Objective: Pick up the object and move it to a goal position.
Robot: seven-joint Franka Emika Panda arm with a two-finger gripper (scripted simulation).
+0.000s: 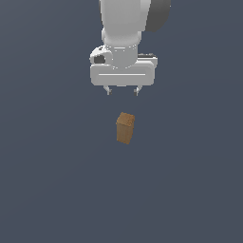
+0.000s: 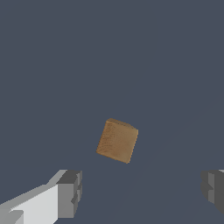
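On the plain slate-grey worktop (image 1: 47,190) stands the small orange-brown rectangular block (image 1: 125,128), upright and untouched; my white claw (image 1: 123,90) hangs above it, fingers (image 2: 70,192) spread wide.

My arm (image 1: 128,21) comes down from the top of the exterior view, its white wrist pointing straight down. The gripper (image 1: 123,90) hangs in the air with its jaws spread wide and nothing between them. In the wrist view, both dark fingertips (image 2: 70,192) stand well apart.
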